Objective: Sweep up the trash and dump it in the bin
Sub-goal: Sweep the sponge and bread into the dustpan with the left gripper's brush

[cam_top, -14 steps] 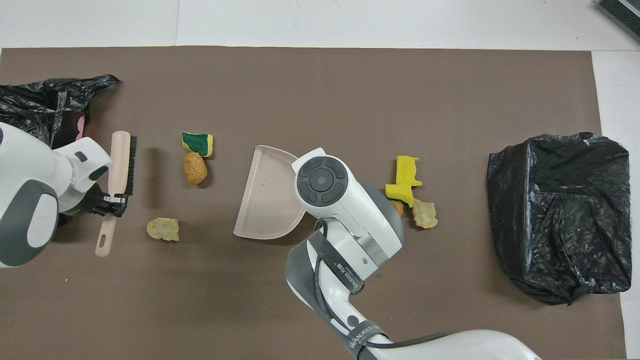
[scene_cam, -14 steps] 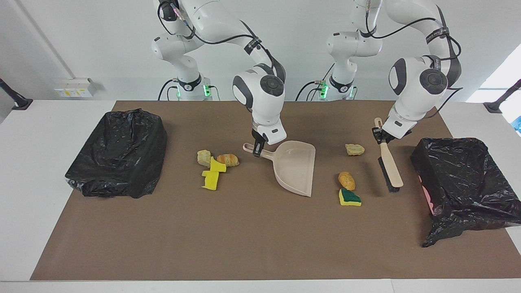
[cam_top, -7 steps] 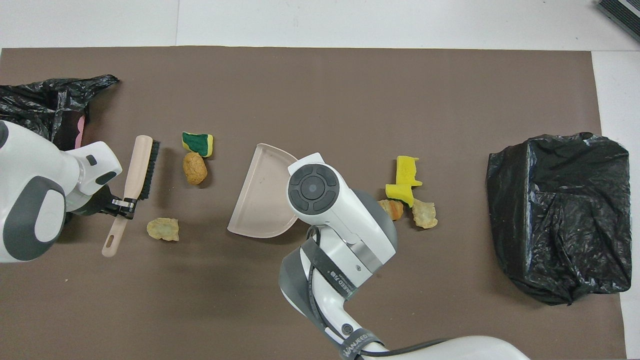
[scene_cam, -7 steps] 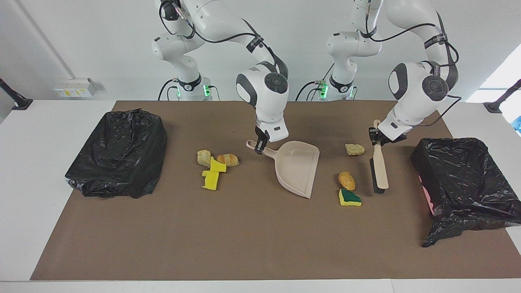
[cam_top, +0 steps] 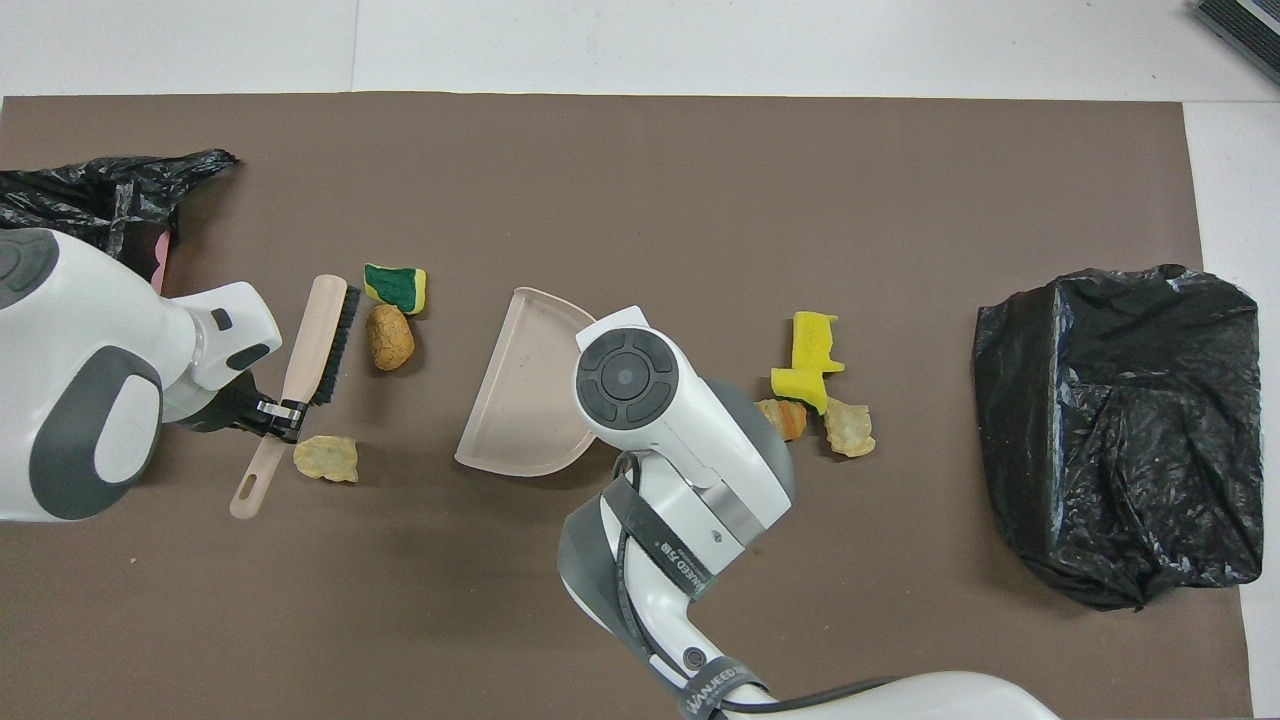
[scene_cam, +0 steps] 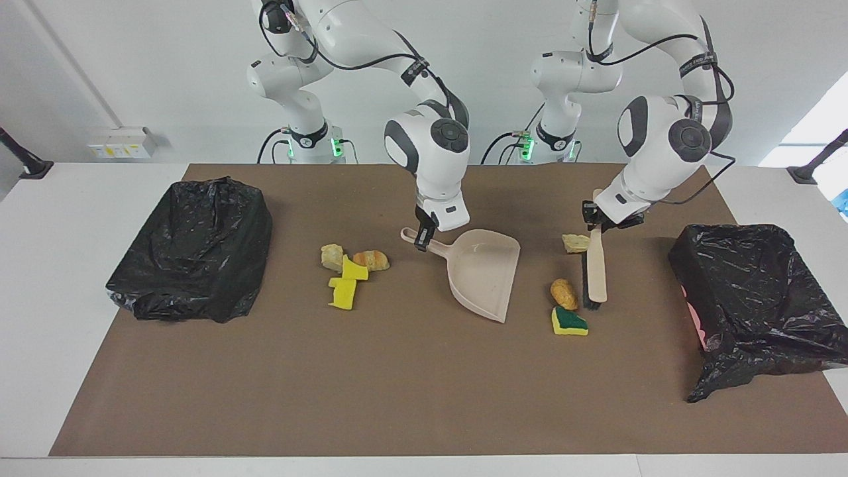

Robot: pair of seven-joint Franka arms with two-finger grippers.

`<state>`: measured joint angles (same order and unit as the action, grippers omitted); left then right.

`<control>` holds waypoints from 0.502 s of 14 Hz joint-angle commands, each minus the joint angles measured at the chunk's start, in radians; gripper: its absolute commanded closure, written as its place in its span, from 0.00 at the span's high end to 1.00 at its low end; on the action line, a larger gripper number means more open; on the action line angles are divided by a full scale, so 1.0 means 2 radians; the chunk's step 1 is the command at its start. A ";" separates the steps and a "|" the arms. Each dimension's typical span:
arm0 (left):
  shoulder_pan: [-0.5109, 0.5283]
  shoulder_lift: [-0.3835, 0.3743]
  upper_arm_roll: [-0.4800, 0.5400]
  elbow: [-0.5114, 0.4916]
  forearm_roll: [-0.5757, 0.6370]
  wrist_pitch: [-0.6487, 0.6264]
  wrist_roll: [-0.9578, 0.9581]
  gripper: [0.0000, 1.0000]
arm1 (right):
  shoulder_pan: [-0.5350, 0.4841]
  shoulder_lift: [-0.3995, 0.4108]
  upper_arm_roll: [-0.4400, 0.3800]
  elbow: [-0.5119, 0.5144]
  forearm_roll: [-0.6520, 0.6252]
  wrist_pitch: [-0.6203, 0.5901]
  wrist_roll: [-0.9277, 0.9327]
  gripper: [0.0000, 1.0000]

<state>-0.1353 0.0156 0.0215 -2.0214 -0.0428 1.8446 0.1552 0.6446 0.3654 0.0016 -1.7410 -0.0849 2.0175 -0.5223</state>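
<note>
Grippers clamp tools: left gripper (scene_cam: 591, 218) on brush (scene_cam: 595, 268), right gripper (scene_cam: 420, 238) on dustpan (scene_cam: 487, 268) handle.

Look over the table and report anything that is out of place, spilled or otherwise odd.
Only the scraps scattered on the mat stand out: three lie between the brush and dustpan, including a green-topped sponge; the others cluster by the dustpan's handle. The bin at the left arm's end sags, its bag trailing onto the mat.

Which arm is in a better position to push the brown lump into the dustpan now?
Left: the left gripper holds the brush, bristles right beside the brown lump. The right gripper holds the dustpan by its handle.
</note>
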 commanded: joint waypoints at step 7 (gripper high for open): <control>0.026 0.124 0.001 0.095 -0.005 0.068 0.057 0.00 | -0.010 -0.010 0.002 -0.016 0.001 0.005 0.005 0.00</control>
<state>-0.0728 0.1871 0.0255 -1.8735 -0.0427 1.9286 0.2568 0.6415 0.3654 0.0006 -1.7451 -0.0848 2.0180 -0.5223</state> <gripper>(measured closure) 0.740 0.678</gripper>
